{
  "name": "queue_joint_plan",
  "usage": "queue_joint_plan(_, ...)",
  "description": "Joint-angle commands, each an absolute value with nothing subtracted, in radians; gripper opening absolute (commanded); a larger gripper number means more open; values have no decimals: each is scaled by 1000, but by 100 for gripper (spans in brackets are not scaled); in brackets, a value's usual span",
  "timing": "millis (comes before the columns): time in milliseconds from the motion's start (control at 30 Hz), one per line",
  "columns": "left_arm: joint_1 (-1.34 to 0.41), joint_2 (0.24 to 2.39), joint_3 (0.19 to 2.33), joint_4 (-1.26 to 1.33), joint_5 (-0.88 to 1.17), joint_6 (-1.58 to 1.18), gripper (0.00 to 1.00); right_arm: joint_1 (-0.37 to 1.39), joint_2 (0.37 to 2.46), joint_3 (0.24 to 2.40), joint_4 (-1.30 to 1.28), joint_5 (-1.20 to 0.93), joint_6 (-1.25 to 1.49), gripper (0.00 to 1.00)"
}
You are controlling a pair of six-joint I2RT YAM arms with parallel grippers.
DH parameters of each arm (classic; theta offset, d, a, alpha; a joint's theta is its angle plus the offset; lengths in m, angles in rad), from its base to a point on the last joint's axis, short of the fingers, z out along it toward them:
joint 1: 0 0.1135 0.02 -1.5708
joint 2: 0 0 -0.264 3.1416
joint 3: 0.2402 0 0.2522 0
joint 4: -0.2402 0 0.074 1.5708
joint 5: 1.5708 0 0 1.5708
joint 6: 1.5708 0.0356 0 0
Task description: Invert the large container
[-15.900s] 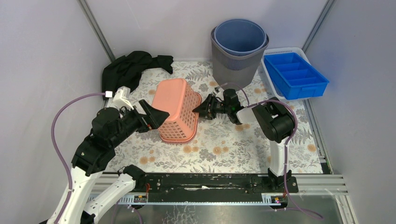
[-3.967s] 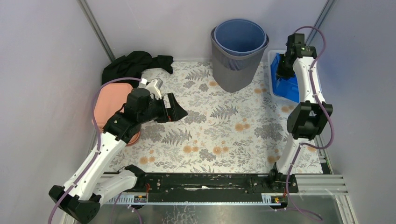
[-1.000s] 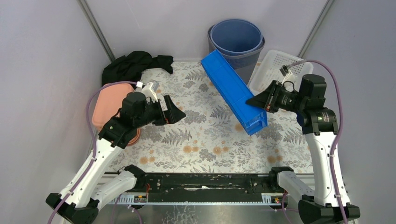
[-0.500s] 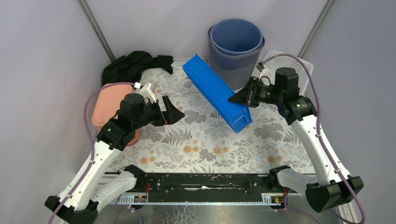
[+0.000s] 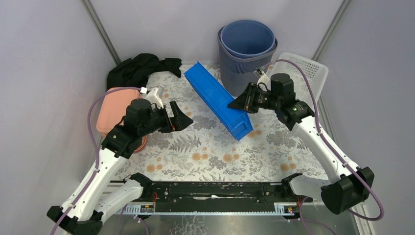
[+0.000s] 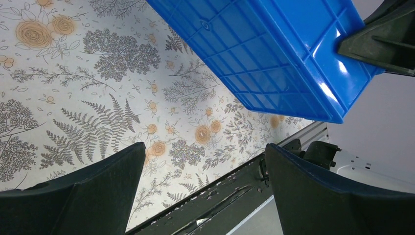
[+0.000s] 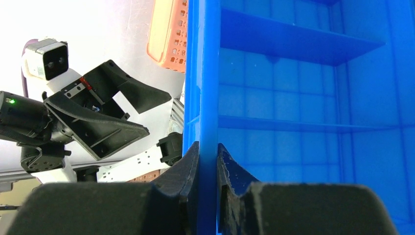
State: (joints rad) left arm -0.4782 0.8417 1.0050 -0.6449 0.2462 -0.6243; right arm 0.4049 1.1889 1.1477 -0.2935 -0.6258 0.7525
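The large container (image 5: 215, 100) is a long blue bin with dividers. It hangs tilted on its side over the middle of the floral mat. My right gripper (image 5: 238, 104) is shut on its rim, and the wrist view shows the blue wall (image 7: 303, 88) pinched between the right gripper's (image 7: 207, 147) jaws. My left gripper (image 5: 188, 117) stands open to the left of the bin, apart from it. In the left wrist view the ribbed underside of the bin (image 6: 264, 54) fills the top right, above the empty left gripper (image 6: 204, 149).
A pink basket (image 5: 112, 110) lies upside down at the mat's left edge, under my left arm. A grey bin holding a blue bucket (image 5: 247, 44) stands at the back. A white perforated tray (image 5: 301, 68) leans at the back right. Black cloth (image 5: 137, 68) is bunched at the back left.
My right arm has carried the blue bin leftward from the right side to the middle of the mat, still gripped. The left arm has moved lower and to the right.
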Motion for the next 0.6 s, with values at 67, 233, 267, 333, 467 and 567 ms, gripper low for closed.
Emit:
queue_joint_plan(67,-485,835,994,-628,232,-626,100,442,1183,1151,-93,-611,772,0)
queue_joint_plan(233,-485,839,994,-629,232,-627,100,450,1187,1146,-92,-605,768,0)
queue_joint_plan(267,-485,839,993,-627,231,-627,100,453,1187,1145,-92,-603,767,0)
queue_joint_plan(333,-485,839,988,-624,230,-627,100,455,1187,1139,-91,-601,765,0)
queue_joint_plan(467,-485,839,985,-624,231,-627,100,461,1189,1120,-75,-600,769,0)
queue_joint_plan(567,-485,840,982,-623,230,-629,100,465,1192,1112,-69,-600,769,0)
